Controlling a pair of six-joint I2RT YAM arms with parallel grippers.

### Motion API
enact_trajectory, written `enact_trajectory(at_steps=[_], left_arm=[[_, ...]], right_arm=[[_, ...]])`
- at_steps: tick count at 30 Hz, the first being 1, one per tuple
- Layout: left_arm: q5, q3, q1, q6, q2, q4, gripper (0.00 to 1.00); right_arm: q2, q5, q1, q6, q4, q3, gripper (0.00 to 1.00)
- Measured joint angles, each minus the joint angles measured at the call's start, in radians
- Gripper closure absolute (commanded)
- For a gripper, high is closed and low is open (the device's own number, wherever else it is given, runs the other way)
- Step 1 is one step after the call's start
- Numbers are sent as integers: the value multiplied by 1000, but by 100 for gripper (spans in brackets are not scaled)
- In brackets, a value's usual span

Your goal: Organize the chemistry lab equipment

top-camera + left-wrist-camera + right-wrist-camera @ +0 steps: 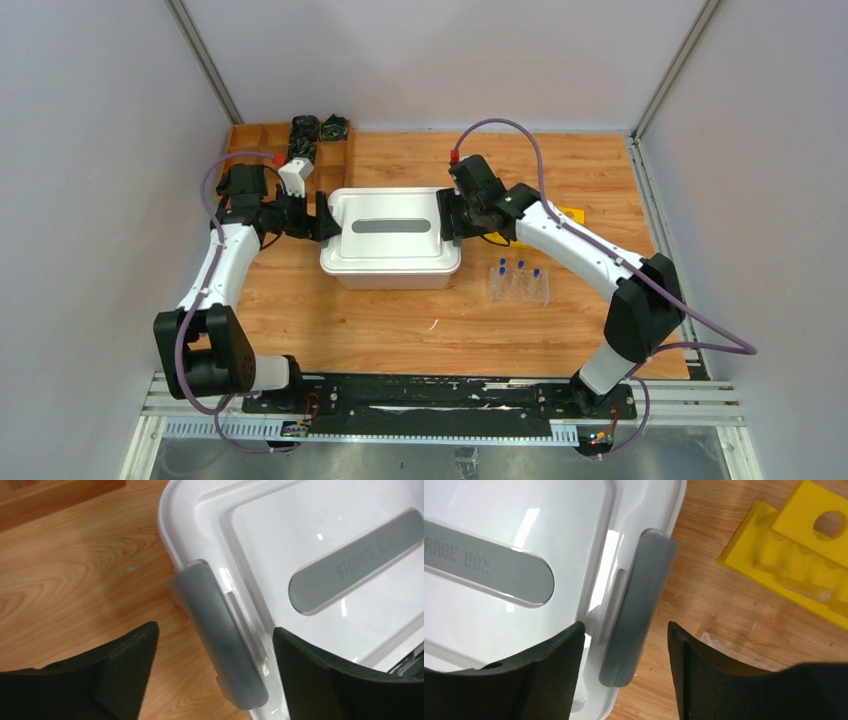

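So you've got the white box [390,250] sitting lid-on roughly mid-surface [350,330], and both arms are reaching in at it from opposite ends. Your left end effector [322,218] is at the box's left end. Its fingers are spread apart on either side of the grey left latch [220,645], one finger over the bare wood outside the box and the other over the lid. There's a gap on both sides of the latch, so nothing is pinched. It's the same deal on the other end: your right end effector [446,216] has its fingers apart around the grey right latch [636,605], again with daylight on each side and no grip on it. Both latches look folded down flat against the box ends. The clear rack [520,287] stands on the surface just off the box's front right corner, and the blue-capped tubes [519,266] are upright in it. Right of the box, mostly tucked behind your right arm, there's a yellow block [794,555] with a round hole in its upper piece and what looks like a clear tube lying on it. Behind the box's left corner is a wooden tray [262,135] with some dark stuff in its compartments, too small to make out. There's also a tiny pale sliver on the surface in front of the box, and I can't tell what it is.
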Motion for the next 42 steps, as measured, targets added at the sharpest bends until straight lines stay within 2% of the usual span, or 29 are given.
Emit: enact_trajectory(at_steps=[2,3,4,9,12,16,18,20,26,28,32,35,42], left_arm=[[-22,38,-9,24,1,-42,0],[-29,66,-16,28,1,-72,0],[-32,96,-23,32,0,-93,0],[-64,268,-35,50,-16,-183,0],[-109,357,-20,68,-31,-215,0],[-178,358,84,102,-68,-223,0],[-230,315,135,122,-77,-206,0],[-285,235,162,140,-83,-167,0],[-367,-80,168,144,-83,29,0],[-357,-185,168,124,-94,136,0],[-339,-320,148,81,-103,343,0],[-335,-369,110,42,-85,484,0],[-367,-450,8,-45,0,770,0]], right_arm=[[-3,32,0,-24,-28,11,15],[-8,48,0,-41,-35,15,5],[-19,56,0,-54,-39,16,1],[-135,102,-11,-102,-64,18,0],[-238,132,-60,-122,-77,14,0],[-435,168,-299,-121,-55,-92,0],[-528,230,-450,-108,-41,-182,0],[-598,310,-528,-105,-7,-279,1],[-737,581,-547,-154,296,-706,5],[-732,637,-552,-169,364,-793,5],[-677,700,-588,-159,462,-840,5],[-618,731,-608,-158,566,-884,5],[-531,737,-613,-245,896,-1110,5]])
